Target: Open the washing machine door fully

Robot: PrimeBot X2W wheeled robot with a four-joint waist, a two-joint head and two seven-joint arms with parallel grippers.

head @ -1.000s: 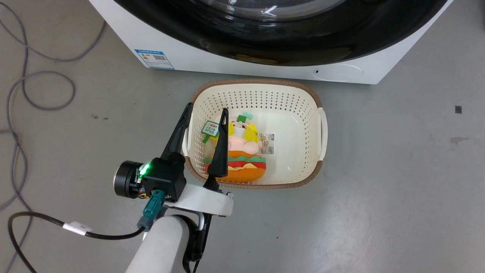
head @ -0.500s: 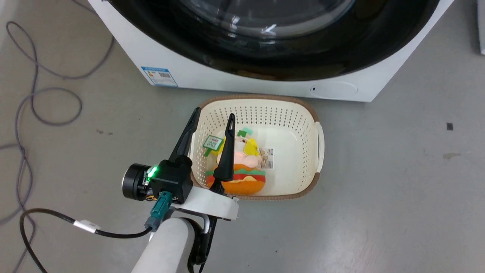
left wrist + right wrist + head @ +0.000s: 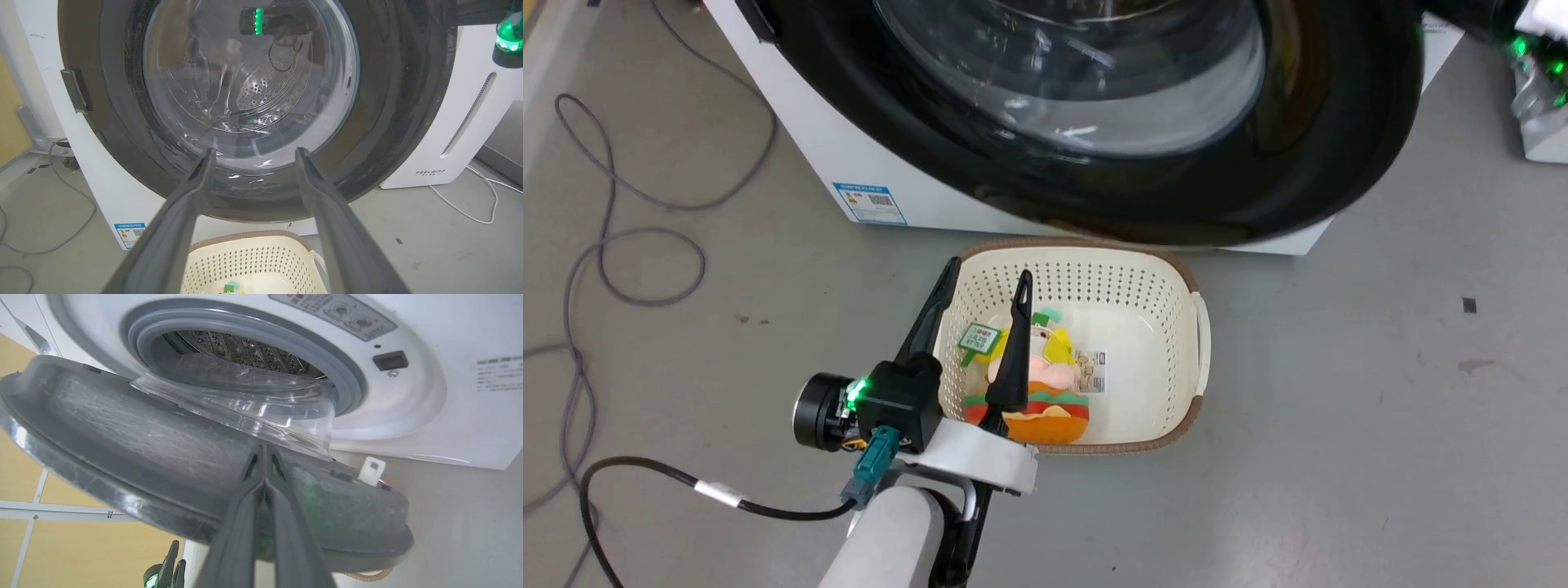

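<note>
Left gripper [image 3: 987, 268] hangs released above the basket [image 3: 1094, 273]. Beyond it, the washing machine door [image 3: 1339, 122] stands part-open, hinged at the washing machine [image 3: 800, 139] front's left edge. Right gripper [image 3: 265, 448], its 2 fingers clenched empty, rests its tips against the door's inner face. It is the nearer arm, so the swing should go outward and leftward.

This looks like a robot test room staged as a laundry corner. A washing machine [image 3: 841, 147] stands on bare grey floor [image 3: 1339, 408]. Loose cables [image 3: 654, 304] lie left of the left end effector [image 3: 988, 268], and a basket [image 3: 1201, 327] of plush toys [image 3: 1045, 408] sits close by it.
</note>
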